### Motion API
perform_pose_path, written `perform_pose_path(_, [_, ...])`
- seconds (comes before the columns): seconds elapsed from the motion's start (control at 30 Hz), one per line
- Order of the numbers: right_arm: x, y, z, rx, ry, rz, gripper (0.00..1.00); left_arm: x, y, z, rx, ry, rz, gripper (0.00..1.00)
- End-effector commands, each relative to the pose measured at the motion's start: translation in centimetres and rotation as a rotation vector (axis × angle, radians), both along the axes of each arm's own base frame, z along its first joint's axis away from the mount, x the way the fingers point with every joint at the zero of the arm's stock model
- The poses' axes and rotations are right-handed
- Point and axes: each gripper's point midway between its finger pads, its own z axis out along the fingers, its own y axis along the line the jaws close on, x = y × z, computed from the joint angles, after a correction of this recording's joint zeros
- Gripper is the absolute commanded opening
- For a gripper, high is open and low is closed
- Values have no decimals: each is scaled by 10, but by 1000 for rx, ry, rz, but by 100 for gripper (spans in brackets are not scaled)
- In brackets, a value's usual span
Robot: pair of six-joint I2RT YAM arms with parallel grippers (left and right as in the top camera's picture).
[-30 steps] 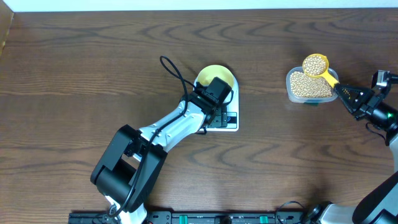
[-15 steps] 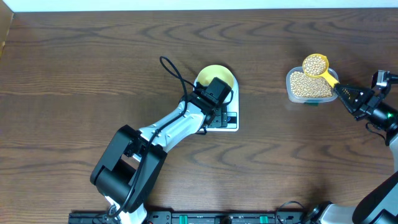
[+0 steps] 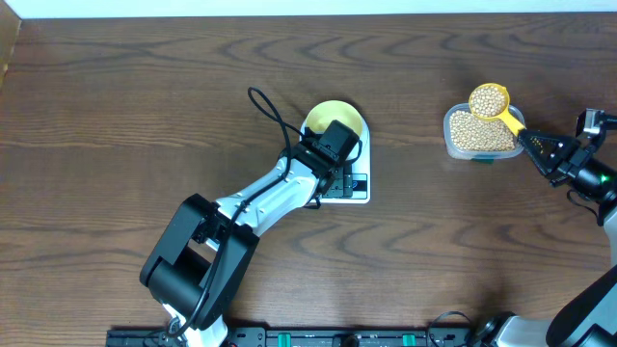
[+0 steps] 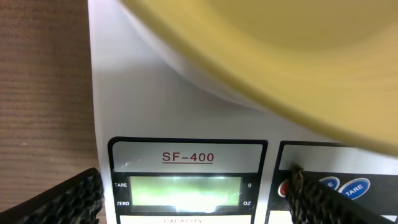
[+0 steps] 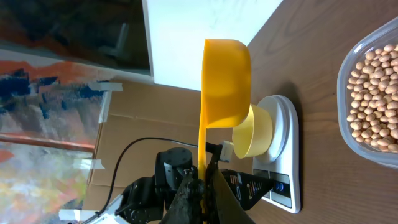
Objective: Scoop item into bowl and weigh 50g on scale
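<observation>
The pale-yellow bowl (image 3: 342,116) (image 4: 280,50) (image 5: 255,140) stands on the white scale (image 3: 359,196) (image 4: 124,93) (image 5: 287,155). My left gripper (image 3: 337,173) (image 4: 196,208) hovers open over the scale's front edge, its fingers either side of the blank LCD (image 4: 186,191). At the right, my right gripper (image 3: 538,147) (image 5: 207,180) is shut on the handle of a yellow scoop (image 3: 489,100) (image 5: 227,81). The scoop is heaped with tan beans and held above a clear tub (image 3: 448,140) of the same beans (image 3: 477,133) (image 5: 373,99). The inside of the bowl is partly hidden.
The left arm (image 3: 251,207) slants from the near table edge up to the scale, with a black cable (image 3: 265,106) looping beside the bowl. Bare wood table lies between scale and tub. The right arm (image 3: 593,178) sits at the right edge.
</observation>
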Motion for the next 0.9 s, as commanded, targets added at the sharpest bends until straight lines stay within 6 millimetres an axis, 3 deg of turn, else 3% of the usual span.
perform_pose_path(0.0, [-3, 2, 3, 29, -14, 22, 1, -23, 23, -52, 121, 106, 8, 95])
perform_pose_path(0.47, [-3, 2, 3, 29, -14, 22, 1, -25, 14, -46, 67, 120, -2, 95])
perform_pose_path(0.87, [-3, 2, 3, 28, -14, 22, 1, -8, 1, 12, -30, -18, -18, 95])
